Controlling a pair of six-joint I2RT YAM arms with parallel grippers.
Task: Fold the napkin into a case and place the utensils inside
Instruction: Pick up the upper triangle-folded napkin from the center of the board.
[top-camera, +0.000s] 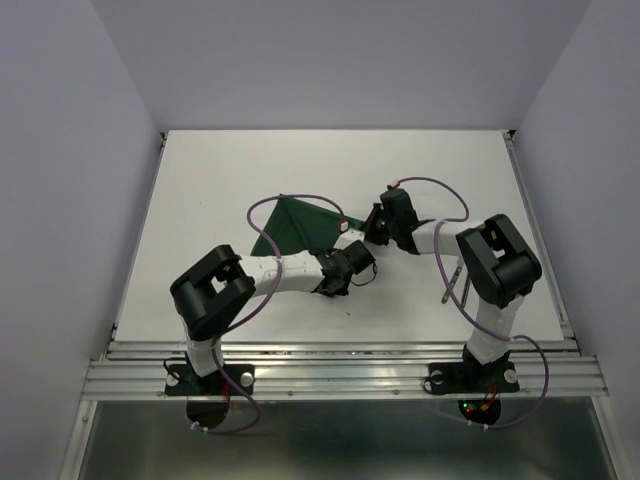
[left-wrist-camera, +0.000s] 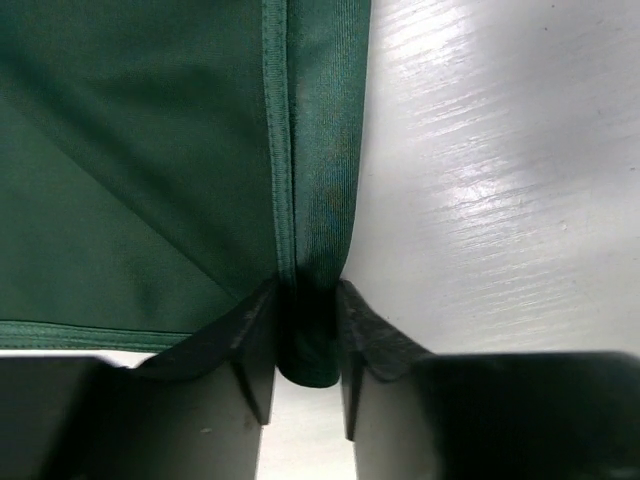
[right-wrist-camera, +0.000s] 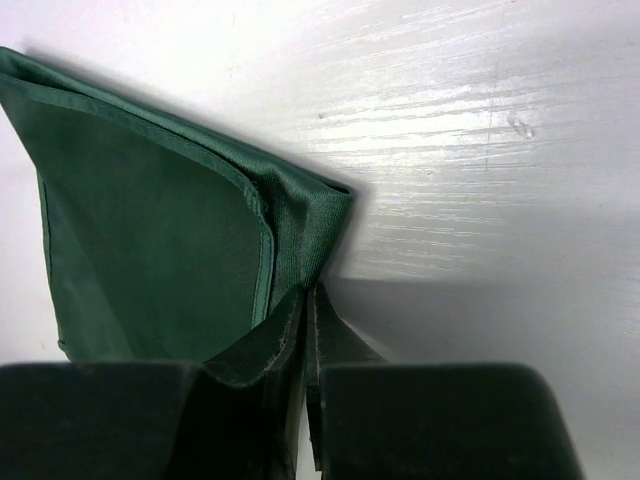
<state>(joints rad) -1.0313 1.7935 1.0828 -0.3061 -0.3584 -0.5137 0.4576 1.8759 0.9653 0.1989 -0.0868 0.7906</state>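
Observation:
The dark green napkin (top-camera: 288, 225) lies partly folded at the table's middle, with one hemmed layer lapped over another. My left gripper (top-camera: 340, 262) is at its near right corner. In the left wrist view the left gripper (left-wrist-camera: 308, 300) is closing on a bunched fold of the napkin (left-wrist-camera: 150, 150), and the cloth fills the gap between the pads. My right gripper (top-camera: 356, 228) is at the napkin's right edge. In the right wrist view the right gripper (right-wrist-camera: 312, 295) is pinched shut on the corner of the napkin (right-wrist-camera: 150, 230). The utensils (top-camera: 455, 283) lie on the table beside the right arm, partly hidden by it.
The white table (top-camera: 220, 180) has grey walls on three sides and a metal rail (top-camera: 340, 375) along its near edge. Purple cables (top-camera: 440, 195) loop over both arms. The right arm's elbow (top-camera: 500, 262) stands over the utensils.

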